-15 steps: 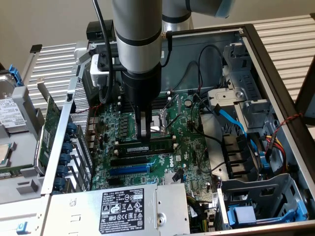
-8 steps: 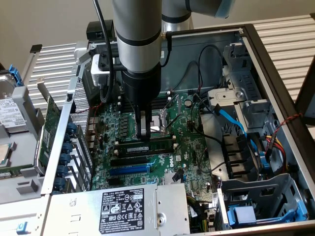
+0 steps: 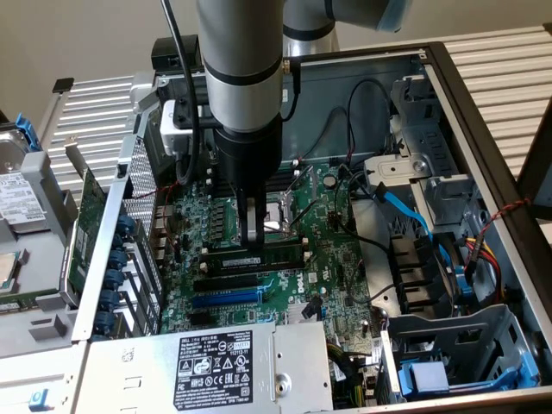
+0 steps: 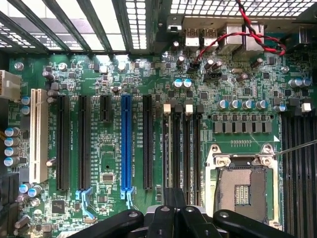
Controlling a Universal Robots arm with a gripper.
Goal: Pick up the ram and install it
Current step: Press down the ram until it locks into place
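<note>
The ram (image 3: 259, 258), a narrow green stick with a white label, stands on edge in one of the black memory slots (image 3: 297, 250) on the motherboard inside the open case. My gripper (image 3: 253, 241) comes straight down on it, fingers shut together, their tips at the stick's top edge near its middle. In the wrist view the shut gripper (image 4: 174, 210) hangs over the row of memory slots (image 4: 187, 148) with white end clips. I cannot tell whether the ram is fully seated.
The CPU socket (image 3: 280, 216) lies just behind the slots. A blue expansion slot (image 3: 226, 297) and the power supply (image 3: 216, 362) sit in front. Blue cables (image 3: 410, 211) and drive cages (image 3: 466, 362) fill the exterior view's right. A green card (image 3: 86, 233) leans outside the case wall.
</note>
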